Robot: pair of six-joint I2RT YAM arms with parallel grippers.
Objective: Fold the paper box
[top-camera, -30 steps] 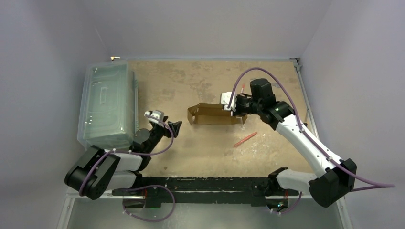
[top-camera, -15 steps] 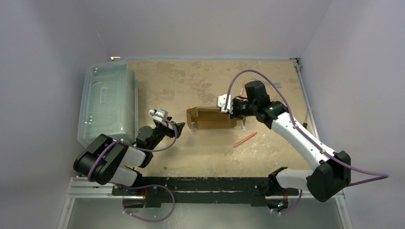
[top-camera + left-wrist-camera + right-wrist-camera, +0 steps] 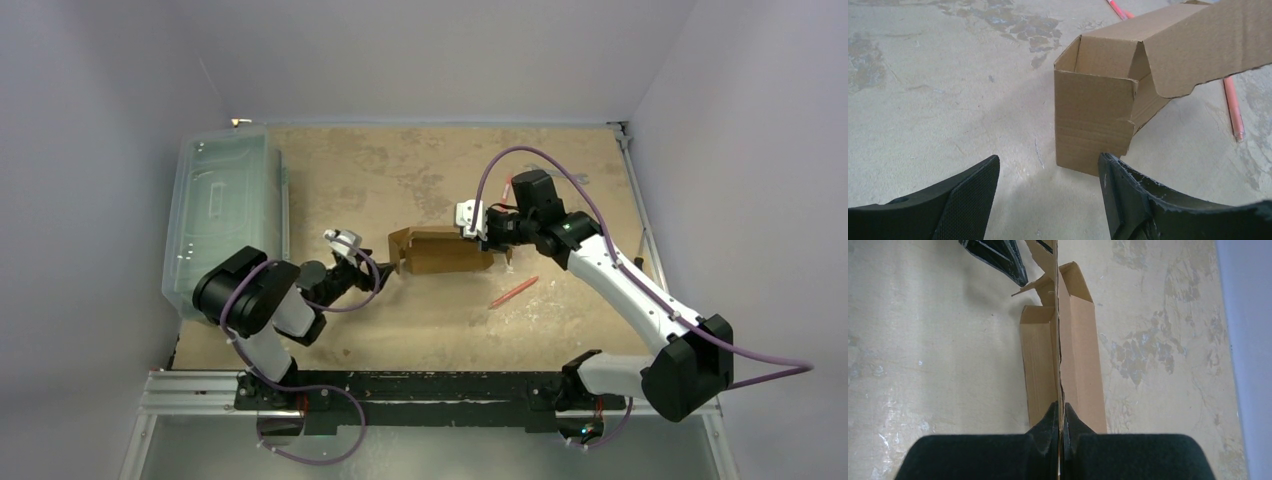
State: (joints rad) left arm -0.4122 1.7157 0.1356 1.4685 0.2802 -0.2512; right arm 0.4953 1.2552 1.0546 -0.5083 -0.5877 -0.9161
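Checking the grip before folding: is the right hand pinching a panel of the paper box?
Yes, the right hand is shut on a panel of the paper box, seen edge-on.

One paper box sits between two pincers: the left pincer and the right pincer. Two thin red sticks lie near the right pincer, and one clear bin stands behind the left pincer.

The top view looks steeply down from behind the arm bases over the whole tan desk. Both wrist views sit low and close, facing the brown corrugated cardboard box from opposite ends; all three share it.
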